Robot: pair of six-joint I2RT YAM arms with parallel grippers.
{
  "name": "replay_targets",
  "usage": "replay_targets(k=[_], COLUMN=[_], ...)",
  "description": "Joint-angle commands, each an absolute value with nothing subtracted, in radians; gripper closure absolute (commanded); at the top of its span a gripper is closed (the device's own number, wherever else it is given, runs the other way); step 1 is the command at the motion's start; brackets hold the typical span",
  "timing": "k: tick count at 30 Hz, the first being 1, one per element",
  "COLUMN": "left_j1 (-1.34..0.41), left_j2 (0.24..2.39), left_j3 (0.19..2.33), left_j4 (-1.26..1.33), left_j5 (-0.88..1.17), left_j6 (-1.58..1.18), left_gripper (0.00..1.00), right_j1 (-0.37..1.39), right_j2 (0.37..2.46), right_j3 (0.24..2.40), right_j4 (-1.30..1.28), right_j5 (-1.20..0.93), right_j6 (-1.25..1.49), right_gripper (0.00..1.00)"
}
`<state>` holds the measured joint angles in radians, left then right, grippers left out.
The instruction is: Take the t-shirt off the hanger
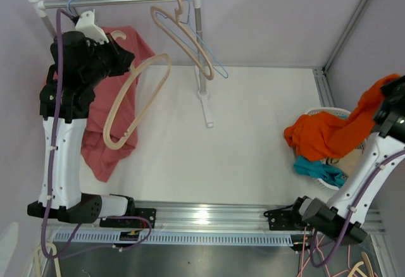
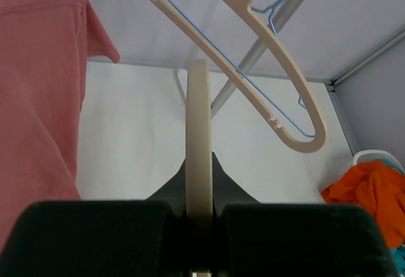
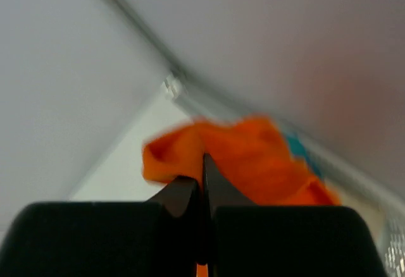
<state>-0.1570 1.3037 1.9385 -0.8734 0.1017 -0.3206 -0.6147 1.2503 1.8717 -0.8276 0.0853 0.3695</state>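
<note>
My left gripper [image 1: 130,59] is shut on a bare beige hanger [image 1: 136,100], held up in the air at the left; the left wrist view shows the hanger's edge [image 2: 199,138] pinched between the jaws [image 2: 200,210]. My right gripper [image 1: 392,109] is shut on an orange t-shirt [image 1: 329,131] at the far right. The shirt stretches from the gripper down onto a white basket [image 1: 329,111]. In the right wrist view the orange cloth [image 3: 253,157] is blurred and caught between the closed jaws [image 3: 204,182].
A pink shirt [image 1: 95,119] hangs at the left behind my left arm, also in the left wrist view [image 2: 38,100]. The rack rail [image 1: 120,1] carries a beige hanger [image 1: 183,36] and a blue wire hanger [image 1: 212,55]. A teal garment [image 1: 319,169] lies in the basket.
</note>
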Motion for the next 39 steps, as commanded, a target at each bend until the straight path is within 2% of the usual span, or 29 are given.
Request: replay_targets(k=[1,4,8,10,11,12,13,19,24,30,39], left_j1=[-0.127,-0.127,-0.127,-0.127,-0.127,-0.127,-0.127,-0.127,-0.127,-0.129,-0.172], left_j2=[1.354,1.384,1.42,1.431,1.434,1.437,1.44,1.462,1.477,1.499,1.652], left_j3=[2.0,2.035,2.091,2.094,2.091,2.092,2.088,2.085,2.088,2.101,2.287], left_j4=[-0.816,-0.801,-0.815,-0.807,-0.805,-0.801,-0.798,-0.765,-0.736,-0.621,-0.581], left_j5=[0.169,0.183,0.163,0.164,0.157,0.149,0.138,0.115,0.077,0.041,-0.098], left_j6=[-0.308,-0.296,-0.281,-0.272,-0.267,-0.261,-0.259,-0.238,-0.198,-0.147,-0.052], left_gripper=[0.99,0.99,0.99,0.99,0.99,0.99,0.99,0.99,0.99,0.99,0.99], right_j1=[-0.62,-0.609,-0.571,-0.571,-0.568,-0.561,-0.552,-0.391,-0.319,-0.242,-0.222], right_j2=[1.079,0.985,1.006,1.06,1.101,1.112,1.114,1.06,1.111,1.094,1.091], right_j3=[1.446,1.091,0.829,0.819,0.85,0.876,0.908,1.234,1.464,1.48,1.444], right_j4=[-0.685,-0.573,-0.448,-0.462,-0.468,-0.492,-0.509,-0.629,-0.736,-0.698,-0.649], right_j5=[0.032,0.087,0.228,0.256,0.252,0.252,0.276,0.48,0.439,0.396,0.338], right_j6=[0.468,0.535,0.571,0.584,0.581,0.578,0.574,0.506,0.46,0.449,0.44], right_gripper=[1.0,1.0,1.0,0.88,0.72,0.17,0.11,0.07,0.04,0.04,0.04])
